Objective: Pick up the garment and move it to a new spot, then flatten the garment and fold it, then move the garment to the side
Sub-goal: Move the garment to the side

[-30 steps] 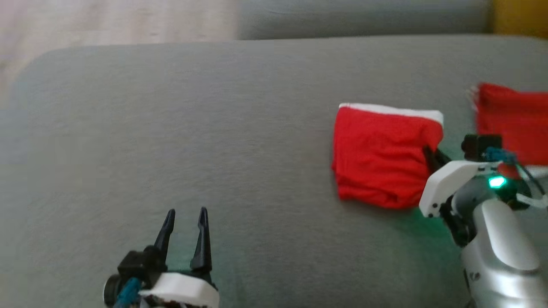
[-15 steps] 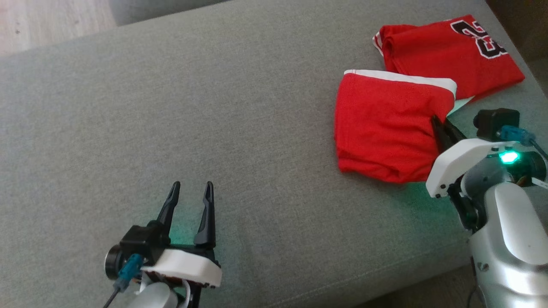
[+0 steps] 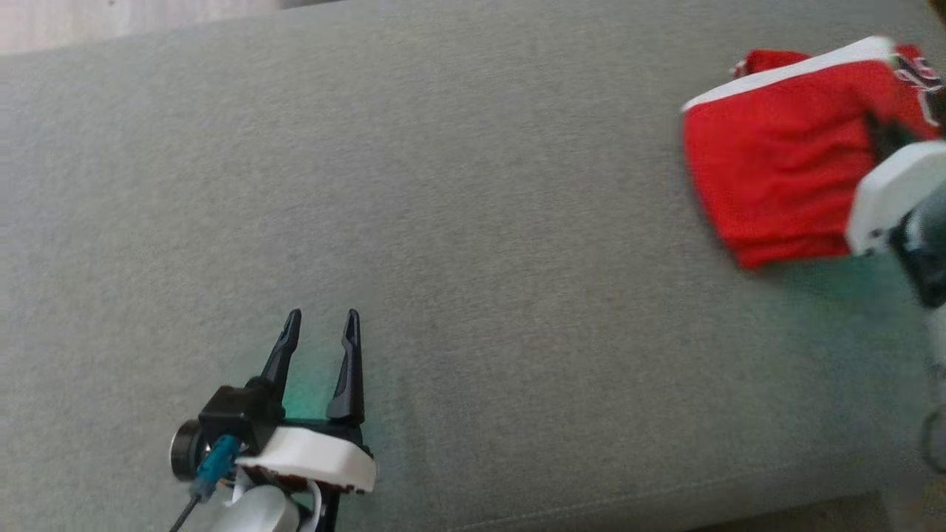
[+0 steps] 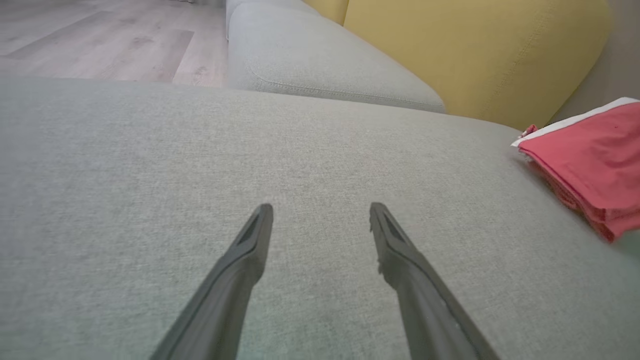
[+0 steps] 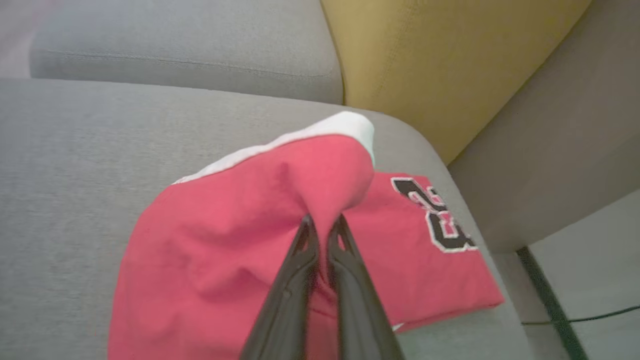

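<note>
The garment (image 3: 768, 185) is a folded red piece with a white band, lying at the far right of the grey sofa seat (image 3: 443, 185). My right gripper (image 3: 879, 129) is shut on its right edge. In the right wrist view the right gripper (image 5: 322, 220) pinches a raised fold of the garment (image 5: 225, 235), which partly overlaps a second red jersey (image 5: 440, 230). My left gripper (image 3: 319, 319) stands open over bare cushion at the lower left, holding nothing. In the left wrist view the left gripper (image 4: 320, 210) is well apart from the garment (image 4: 590, 160).
The second red jersey (image 3: 916, 70), with a black number, lies at the seat's right end. A yellow cushion (image 5: 425, 60) and a grey armrest (image 5: 550, 150) stand beyond it. Another grey seat (image 4: 320, 60) and wooden floor (image 4: 100, 40) lie past the cushion's far edge.
The head view has swung. Relative to my open left gripper, my right gripper has dragged the garment to the right, partly onto the numbered jersey.
</note>
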`<state>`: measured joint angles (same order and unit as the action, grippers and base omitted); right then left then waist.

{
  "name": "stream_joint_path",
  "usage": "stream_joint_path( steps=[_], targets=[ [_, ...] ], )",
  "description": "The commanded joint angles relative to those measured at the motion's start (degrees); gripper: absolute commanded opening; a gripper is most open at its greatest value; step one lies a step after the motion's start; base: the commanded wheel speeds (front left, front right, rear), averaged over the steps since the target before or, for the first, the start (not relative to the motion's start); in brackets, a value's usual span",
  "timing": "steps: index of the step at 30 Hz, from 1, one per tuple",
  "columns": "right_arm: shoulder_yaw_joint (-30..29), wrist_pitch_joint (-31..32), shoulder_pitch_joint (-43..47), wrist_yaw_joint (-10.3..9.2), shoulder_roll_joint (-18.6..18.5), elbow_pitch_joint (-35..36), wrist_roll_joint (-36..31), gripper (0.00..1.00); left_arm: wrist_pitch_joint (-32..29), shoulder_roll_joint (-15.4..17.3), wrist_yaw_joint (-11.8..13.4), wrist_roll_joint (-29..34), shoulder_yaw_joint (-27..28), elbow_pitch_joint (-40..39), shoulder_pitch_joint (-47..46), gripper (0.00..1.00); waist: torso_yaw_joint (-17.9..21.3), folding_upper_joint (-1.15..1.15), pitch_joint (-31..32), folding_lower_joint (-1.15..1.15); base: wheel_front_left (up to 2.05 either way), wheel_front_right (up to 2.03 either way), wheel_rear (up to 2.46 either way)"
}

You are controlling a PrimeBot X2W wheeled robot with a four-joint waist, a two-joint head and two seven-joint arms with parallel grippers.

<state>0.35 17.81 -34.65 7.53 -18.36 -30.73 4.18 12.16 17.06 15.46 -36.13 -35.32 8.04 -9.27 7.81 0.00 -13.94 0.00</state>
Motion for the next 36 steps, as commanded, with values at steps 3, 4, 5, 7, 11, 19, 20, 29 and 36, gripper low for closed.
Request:
stream_joint_path(
  steps=[3, 4, 5, 7, 11, 19, 20, 29, 36],
  targets=[
    [1.02, 1.04, -4.71, -0.04, -5.76, -0.98, -0.94, 0.0, 0.14, 1.18, 0.38, 0.84, 1.81, -2.21, -1.98, 1.0, -2.9, 0.0, -2.05, 0.0, 0.0, 0.0, 0.0],
    [0.63, 1.21, -5.55, -0.04, -6.92, -1.94, -0.84, 0.0, 0.13, 1.19, 0.37, 0.87, 1.78, -2.3, -2.11, 1.0, -3.38, 0.0, -2.49, 0.0, 0.0, 0.0, 0.0],
    [0.43, 1.22, -6.38, -0.04, -8.08, -3.06, -0.68, 0.0, 0.13, 1.2, 0.38, 0.94, 1.73, -2.39, -2.22, 1.0, -3.79, 0.0, -2.86, 0.0, 0.0, 0.0, 0.0],
    [-0.14, 1.34, -7.68, -0.04, -9.95, -4.81, -0.84, 0.0, 0.12, 1.15, 0.41, 1.04, 1.63, -2.52, -2.45, 1.0, -4.53, 0.0, -3.49, 0.0, 0.0, 0.0, 0.0],
    [-1.55, 1.35, -8.92, -0.04, -12.57, -6.9, -1.19, 0.0, 0.07, 1.07, 0.42, 1.13, 1.43, -2.63, -2.7, 1.0, -5.51, 0.0, -4.21, 0.0, 0.0, 0.0, 0.0],
    [-4.44, -1.14, -10.1, -0.04, -15.06, -12.45, -3.98, 1.0, 0.04, 1.3, 0.6, 1.2, 1.16, -2.51, -2.78, 1.0, -5.91, 0.0, -5.09, 0.0, 0.0, 0.0, 0.0],
    [-5.17, -2.64, -10.15, -0.04, -14.87, -12.71, -4.94, 1.0, -0.01, 1.28, 0.61, 1.22, 1.08, -2.45, -2.83, 1.0, -5.84, 0.0, -5.08, 0.0, 0.0, 0.0, 0.0],
    [-8.4, -9.45, -10.7, -0.04, -8.32, -14.78, -8.61, 1.0, -0.48, 1.64, 0.73, 1.07, 0.7, -2.15, -2.7, 1.0, -4.38, 0.0, -3.13, 0.0, 0.0, 0.0, 0.0],
    [-5.02, -12.17, -10.16, -0.04, -2.9, -12.85, -6.59, 1.0, -0.25, 2.3, 1.27, 0.37, 1.7, -1.97, -2.03, 1.0, -3.39, 0.0, 1.33, 0.0, 0.0, 0.0, 0.0]
  ],
)
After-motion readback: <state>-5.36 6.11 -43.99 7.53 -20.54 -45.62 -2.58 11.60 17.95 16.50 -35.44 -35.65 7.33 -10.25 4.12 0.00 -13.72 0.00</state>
